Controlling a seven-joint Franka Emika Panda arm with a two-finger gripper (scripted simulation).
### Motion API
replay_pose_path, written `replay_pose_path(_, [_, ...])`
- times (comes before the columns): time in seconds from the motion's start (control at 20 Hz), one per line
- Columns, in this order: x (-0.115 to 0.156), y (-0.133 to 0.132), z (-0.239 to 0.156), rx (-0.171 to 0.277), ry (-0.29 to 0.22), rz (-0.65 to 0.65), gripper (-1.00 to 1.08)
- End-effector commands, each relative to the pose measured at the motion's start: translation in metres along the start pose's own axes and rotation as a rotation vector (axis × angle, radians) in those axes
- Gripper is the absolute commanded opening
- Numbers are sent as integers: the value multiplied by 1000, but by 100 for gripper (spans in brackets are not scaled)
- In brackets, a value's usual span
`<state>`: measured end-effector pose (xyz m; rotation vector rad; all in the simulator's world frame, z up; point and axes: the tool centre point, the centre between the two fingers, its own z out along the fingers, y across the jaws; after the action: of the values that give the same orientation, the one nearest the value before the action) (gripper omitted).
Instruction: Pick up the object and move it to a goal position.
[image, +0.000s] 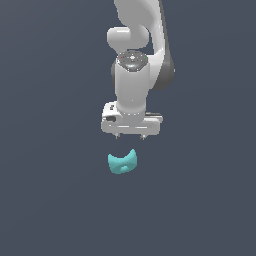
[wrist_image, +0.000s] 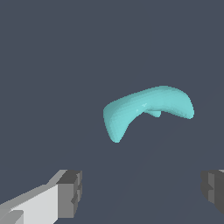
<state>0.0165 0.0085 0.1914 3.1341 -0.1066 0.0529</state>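
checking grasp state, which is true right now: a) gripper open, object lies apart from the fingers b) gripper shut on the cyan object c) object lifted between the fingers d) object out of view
a: in the wrist view the fingers stand wide apart with the cyan object lying beyond them, untouched.

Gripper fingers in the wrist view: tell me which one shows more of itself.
The finger with the pale grey body behind its dark pad shows more. The other finger is cut by the picture's edge. The turquoise object lies between neither.

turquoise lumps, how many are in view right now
1. The turquoise lump lies on the dark floor just below the open gripper, untouched; in the wrist view it sits ahead of the fingers, not between them. Neither view shows another.
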Motion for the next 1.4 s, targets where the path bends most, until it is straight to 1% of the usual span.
replay_pose_path(0.0, [2, 1, 2, 1, -2, 53, 100])
replay_pose_path(0.65, [17, 10, 16, 4, -17, 422, 100])
replay_pose_path(1.35, [33, 19, 31, -3, -28, 825, 100])
